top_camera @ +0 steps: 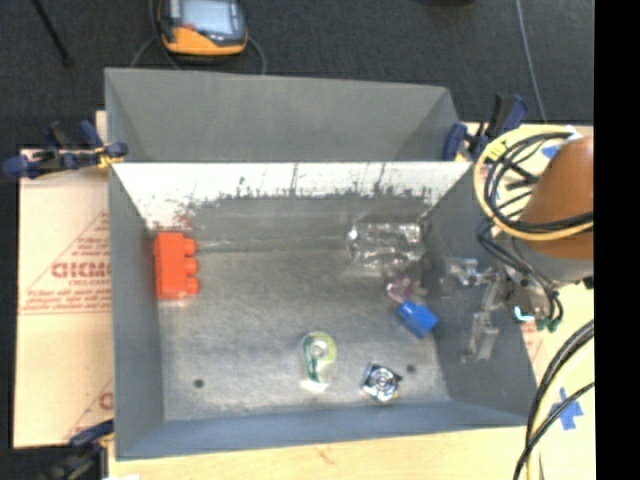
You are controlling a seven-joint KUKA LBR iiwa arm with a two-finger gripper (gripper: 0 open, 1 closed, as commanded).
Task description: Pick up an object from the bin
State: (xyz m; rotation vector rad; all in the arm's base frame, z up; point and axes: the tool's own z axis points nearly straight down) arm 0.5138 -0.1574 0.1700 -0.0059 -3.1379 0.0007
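1. The pincer (480, 308) hangs at the right of the frame over the sloping right wall of the bin (300, 148). I cannot tell whether it is spread or pressed together, and nothing shows in its grip.
2. The nearest thing is a small blue piece (418, 318) on the bin floor, right of centre and just left of the pincer. A purplish clear bit (403, 288) lies just above it, so close they may touch.
3. The blue piece looks like hard plastic, so I judge it light, stiff and rather smooth. It would likely skid if nudged.
4. Its long axis runs from upper left to lower right in the frame, with the lower-right end nearest the pincer.
5. The best hold is probably across its short width, at the middle, clear of the purplish bit.
6. An orange block (175, 265) lies well apart, at the far left.
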